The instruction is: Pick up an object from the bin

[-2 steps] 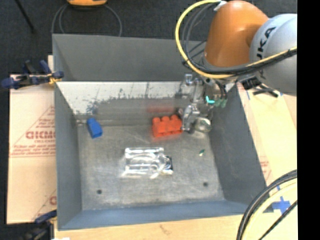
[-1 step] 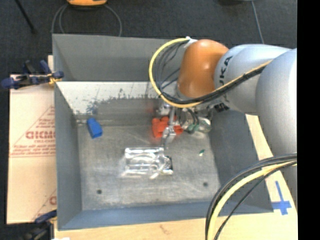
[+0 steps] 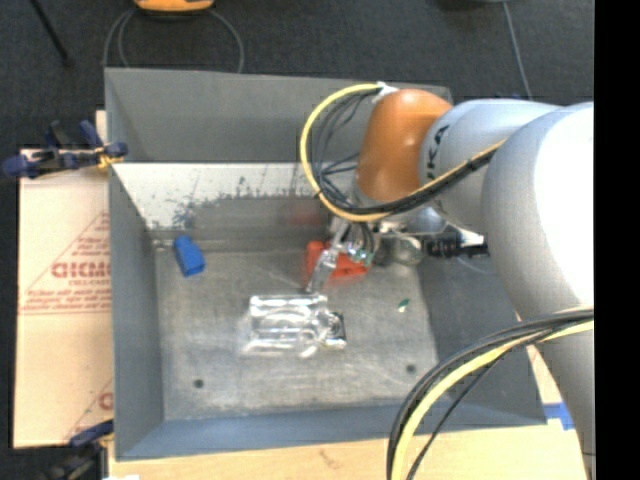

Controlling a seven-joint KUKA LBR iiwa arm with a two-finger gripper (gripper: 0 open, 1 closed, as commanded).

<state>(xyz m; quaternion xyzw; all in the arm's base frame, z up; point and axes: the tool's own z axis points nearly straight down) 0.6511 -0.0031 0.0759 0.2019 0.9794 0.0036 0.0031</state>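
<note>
Against the bin's point(image 3: 132, 298) back wall, the gripper point(image 3: 333, 260) is set over a red thing point(image 3: 352, 266). Spread or pinching cannot be told.

Probably a robotics lab: cabled arm point(image 3: 520, 188) over grey metal bin point(image 3: 200, 118).

- We see a grey bin point(image 3: 200, 368), its far wall speckled dark.
- Far left, a blue block point(image 3: 188, 256).
- Mid-bin, a red-orange piece point(image 3: 347, 264).
- Nearer us, a clear plastic pack point(image 3: 292, 328).
- Right, a green speck point(image 3: 403, 306).
- We note the arm's orange cover point(image 3: 395, 148) and yellow cable point(image 3: 304, 153).
</note>
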